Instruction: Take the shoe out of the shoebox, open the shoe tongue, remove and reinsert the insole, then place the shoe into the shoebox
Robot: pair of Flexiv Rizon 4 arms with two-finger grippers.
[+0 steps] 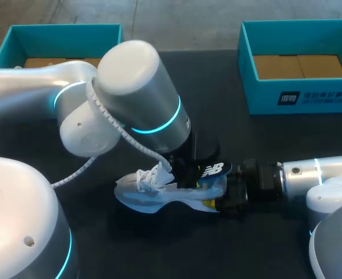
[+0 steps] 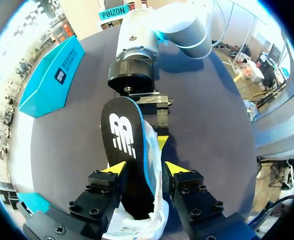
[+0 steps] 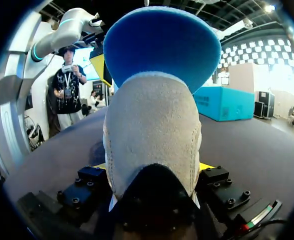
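Observation:
A white and light-blue shoe [image 1: 153,195] stands upright on the dark table, toe toward my left. My right gripper [image 1: 226,195] is shut on its grey heel [image 3: 152,130], which fills the space between the yellow tips [image 3: 207,166]. A black insole [image 2: 124,145] with a blue underside [image 3: 162,45] sticks up out of the shoe's opening. My left gripper [image 2: 147,168] hangs over the opening with the insole and the collar between its open fingers; a thin gap shows beside one tip [image 2: 176,167]. In the head view the insole [image 1: 212,170] stands at the heel end.
Two teal shoeboxes stand at the table's far edge, one at the back left [image 1: 63,27] and one at the back right [image 1: 310,96], both with brown cardboard floors. The left arm's large body covers the middle of the table.

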